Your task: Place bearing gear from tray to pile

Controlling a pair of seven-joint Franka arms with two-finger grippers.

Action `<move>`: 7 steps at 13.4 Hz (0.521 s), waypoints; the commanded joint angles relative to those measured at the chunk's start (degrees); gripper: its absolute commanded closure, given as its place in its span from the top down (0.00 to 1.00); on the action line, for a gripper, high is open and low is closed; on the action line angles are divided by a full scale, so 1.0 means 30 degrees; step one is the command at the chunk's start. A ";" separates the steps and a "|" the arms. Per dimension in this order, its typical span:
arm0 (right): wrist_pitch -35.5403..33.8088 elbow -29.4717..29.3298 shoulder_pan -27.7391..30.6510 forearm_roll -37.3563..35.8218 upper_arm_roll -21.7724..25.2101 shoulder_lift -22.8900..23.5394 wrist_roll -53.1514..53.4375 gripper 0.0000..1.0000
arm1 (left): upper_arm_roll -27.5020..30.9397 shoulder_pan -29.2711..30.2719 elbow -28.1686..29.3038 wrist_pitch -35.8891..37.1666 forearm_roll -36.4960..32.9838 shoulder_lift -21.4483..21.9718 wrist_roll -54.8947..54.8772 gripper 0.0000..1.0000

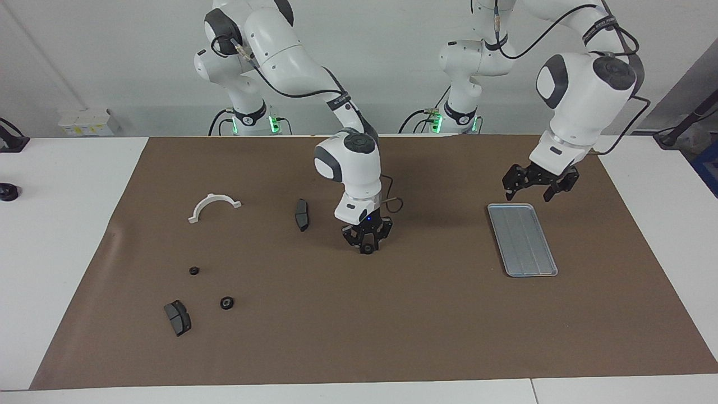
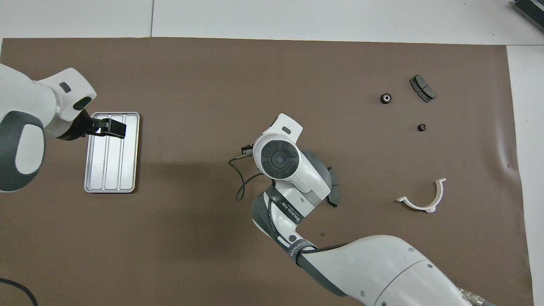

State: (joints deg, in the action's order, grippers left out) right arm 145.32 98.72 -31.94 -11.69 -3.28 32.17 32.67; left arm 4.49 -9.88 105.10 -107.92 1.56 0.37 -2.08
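My right gripper (image 1: 367, 246) is low over the middle of the brown mat and is shut on a small black round bearing gear (image 1: 367, 249). In the overhead view its own wrist (image 2: 278, 158) hides the gripper and the gear. The silver-grey ridged tray (image 1: 524, 241) lies toward the left arm's end of the table and holds nothing; it also shows in the overhead view (image 2: 111, 170). My left gripper (image 1: 530, 188) hangs open and empty over the tray's end farther from the robots in the overhead view (image 2: 108, 127). Two more bearing gears (image 1: 226, 303) (image 1: 194, 271) lie toward the right arm's end.
A dark brake pad (image 1: 178, 317) lies beside the two loose gears, another brake pad (image 1: 302, 214) lies beside the right gripper. A white half-ring bracket (image 1: 214, 206) lies nearer the robots than the gears. The brown mat (image 1: 392, 325) covers most of the table.
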 commanded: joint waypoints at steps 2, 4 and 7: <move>0.0311 0.0317 0.0070 -0.0352 0.0040 -0.0207 0.0126 0.19 | -0.0034 0.0072 -0.1306 0.2830 -0.0140 0.0933 -0.2025 1.00; 0.0282 0.0259 0.0274 -0.0381 0.0069 -0.0177 0.0126 0.10 | -0.0004 0.0160 -0.1516 0.3246 -0.0169 0.0962 -0.2150 1.00; 0.0193 0.0054 0.1471 -0.0381 0.0216 -0.0119 -0.0137 0.05 | -0.0121 0.0160 -0.4028 0.6257 -0.0723 0.0467 -0.2179 1.00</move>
State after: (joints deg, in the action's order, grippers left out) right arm 145.32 98.67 -30.67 -11.70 -2.19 32.15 32.67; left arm 4.54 -9.88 99.16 -94.90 1.09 3.67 -7.50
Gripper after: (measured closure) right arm 0.639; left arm 0.000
